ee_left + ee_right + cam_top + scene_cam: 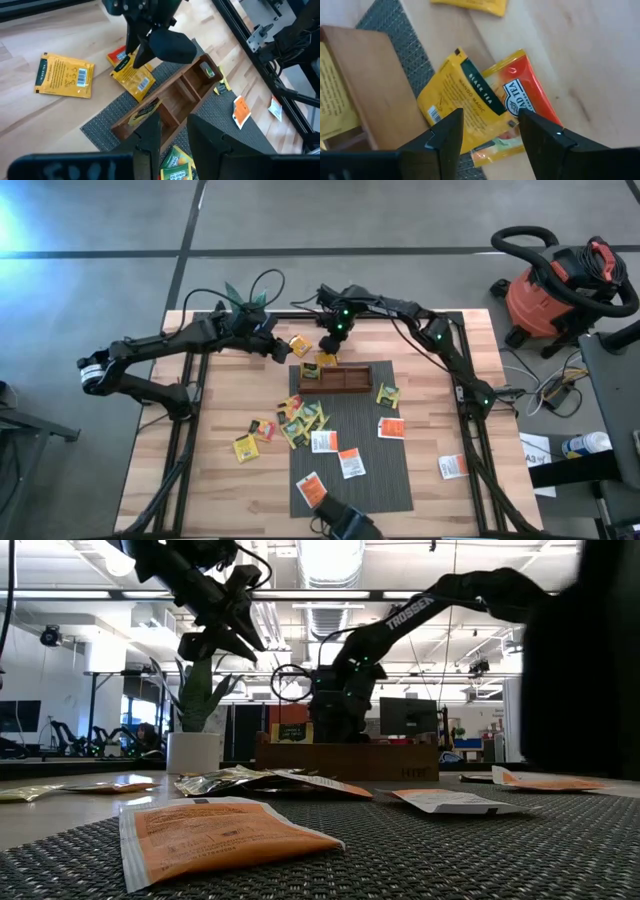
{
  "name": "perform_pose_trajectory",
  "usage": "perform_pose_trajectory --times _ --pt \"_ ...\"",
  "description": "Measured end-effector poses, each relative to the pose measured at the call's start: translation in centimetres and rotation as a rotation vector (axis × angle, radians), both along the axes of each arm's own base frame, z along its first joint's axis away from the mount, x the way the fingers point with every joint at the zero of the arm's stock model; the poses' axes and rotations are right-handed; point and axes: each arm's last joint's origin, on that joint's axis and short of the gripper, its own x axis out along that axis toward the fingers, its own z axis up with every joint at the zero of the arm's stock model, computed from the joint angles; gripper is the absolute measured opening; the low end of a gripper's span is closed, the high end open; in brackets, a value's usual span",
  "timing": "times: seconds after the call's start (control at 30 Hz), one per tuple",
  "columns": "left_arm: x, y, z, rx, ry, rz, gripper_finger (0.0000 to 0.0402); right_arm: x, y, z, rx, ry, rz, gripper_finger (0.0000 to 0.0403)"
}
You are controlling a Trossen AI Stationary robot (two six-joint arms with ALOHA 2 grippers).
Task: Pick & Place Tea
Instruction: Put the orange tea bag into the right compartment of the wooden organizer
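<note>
We see a wooden table point(220, 450) carrying a grey mat point(385, 470) at its middle, tea sachets point(246, 447) scattered left and right, one point(452, 467) right of the mat.

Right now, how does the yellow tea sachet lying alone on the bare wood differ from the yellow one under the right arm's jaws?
The lone yellow sachet lies flat on bare wood, touching nothing; the yellow black-tea sachet overlaps an orange-red sachet beside the wooden tray. The lone one sits clear of both arms; the other lies right below the right gripper, whose jaws stand open. The lone one shows a barcode face, the other a dark band. Both are small, flat and yellow.
</note>
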Motion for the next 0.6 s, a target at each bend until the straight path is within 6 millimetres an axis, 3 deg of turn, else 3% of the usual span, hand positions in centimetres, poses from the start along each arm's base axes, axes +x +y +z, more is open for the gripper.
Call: perform_pose_trajectory --times 0.4,0.6 --pt "-0.3 -0.1 -1.2 -0.019 0.050 -0.003 0.0090 0.6 0.9 0.6 -0.039 -0.001 0.077 0.0187" --pt "-0.3 -0.1 -1.2 -0.016 0.049 -0.006 0.0090 0.6 0.8 0.7 -0.055 -0.008 0.093 0.0148"
